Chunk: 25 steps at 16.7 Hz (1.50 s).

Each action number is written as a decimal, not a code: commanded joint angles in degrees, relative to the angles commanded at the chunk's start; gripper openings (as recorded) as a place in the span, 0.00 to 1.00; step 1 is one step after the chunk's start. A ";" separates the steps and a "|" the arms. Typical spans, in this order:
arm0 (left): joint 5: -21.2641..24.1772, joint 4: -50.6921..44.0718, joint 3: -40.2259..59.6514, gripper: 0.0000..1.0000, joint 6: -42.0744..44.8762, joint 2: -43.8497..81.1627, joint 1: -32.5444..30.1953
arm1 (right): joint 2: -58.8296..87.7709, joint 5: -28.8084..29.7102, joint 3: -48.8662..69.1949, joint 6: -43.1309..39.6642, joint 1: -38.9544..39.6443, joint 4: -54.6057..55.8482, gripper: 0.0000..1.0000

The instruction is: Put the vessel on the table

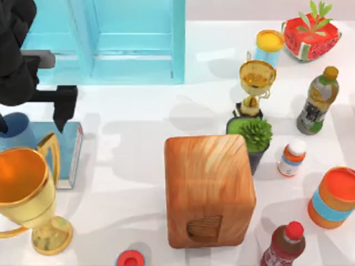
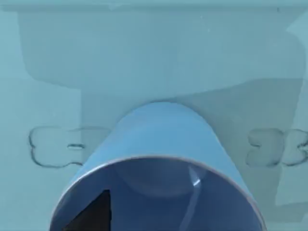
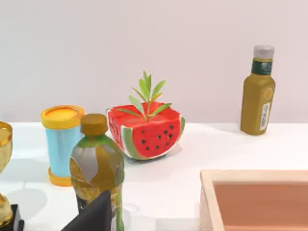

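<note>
At the left edge of the table (image 1: 138, 149), my left gripper (image 1: 60, 113) hangs in front of the turquoise cabinet (image 1: 133, 41), and the small blue vessel (image 1: 15, 130) sits low beside it, above a blue book (image 1: 69, 147) and just behind the large gold trophy (image 1: 28, 194). From my left wrist the vessel (image 2: 159, 163) looms close, its mouth turned toward me and its darker inside showing, with one dark fingertip (image 2: 94, 214) at its rim and the book's flat cover behind it. Whether my fingers pinch the cup or stand apart from it, I cannot tell.

The wooden block (image 1: 209, 191) stands mid-table, with a potted succulent (image 1: 252, 136) and a smaller trophy (image 1: 256, 83) just behind it.

From my right wrist I see a light-blue can with a yellow lid (image 3: 61, 144), a green-brown bottle (image 3: 96, 168), a watermelon planter (image 3: 147, 132) and an olive bottle (image 3: 258, 91). One dark finger (image 3: 96, 214) shows there, so I cannot tell how those fingers stand.
</note>
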 joint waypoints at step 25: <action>0.00 3.56 -3.43 0.00 0.03 0.48 0.02 | 0.00 0.00 0.00 0.00 0.00 0.00 1.00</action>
